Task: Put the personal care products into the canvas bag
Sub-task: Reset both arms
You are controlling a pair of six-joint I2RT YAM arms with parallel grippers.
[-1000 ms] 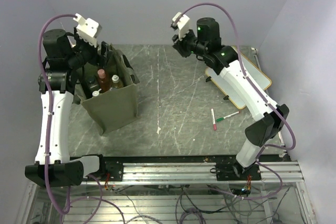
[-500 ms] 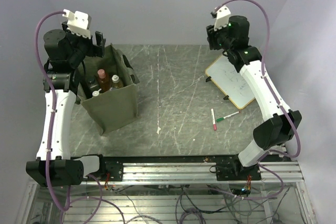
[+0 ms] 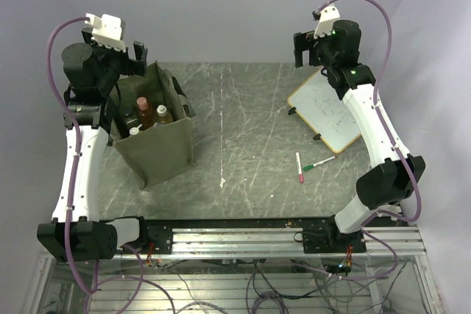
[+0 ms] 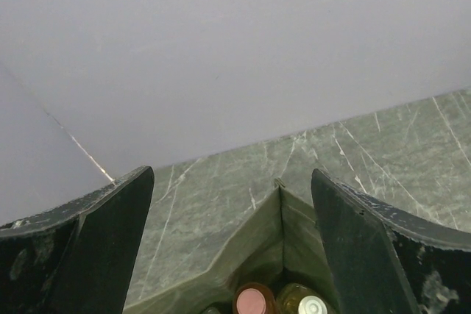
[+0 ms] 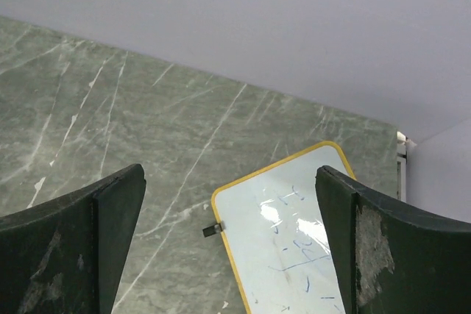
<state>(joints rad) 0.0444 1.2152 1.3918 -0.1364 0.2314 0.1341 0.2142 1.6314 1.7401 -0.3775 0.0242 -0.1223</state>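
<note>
The olive canvas bag stands upright at the table's left. Inside it I see personal care products: an amber bottle with a brown cap, a yellowish one with a white cap, and a further white cap. My left gripper hangs open and empty above the bag's back rim. The left wrist view looks between its fingers at the bag's far corner, the brown cap and the white cap. My right gripper is open and empty, high over the back right.
A white whiteboard with a yellowish frame lies at the back right, and it shows between the right fingers. A red marker pen and a green one lie in front of it. Walls close in at the back and on both sides.
My right arm has swung from the back middle to the back right above the whiteboard, and its jaws have spread wide. The left gripper has drawn back and up a little and opened further.
</note>
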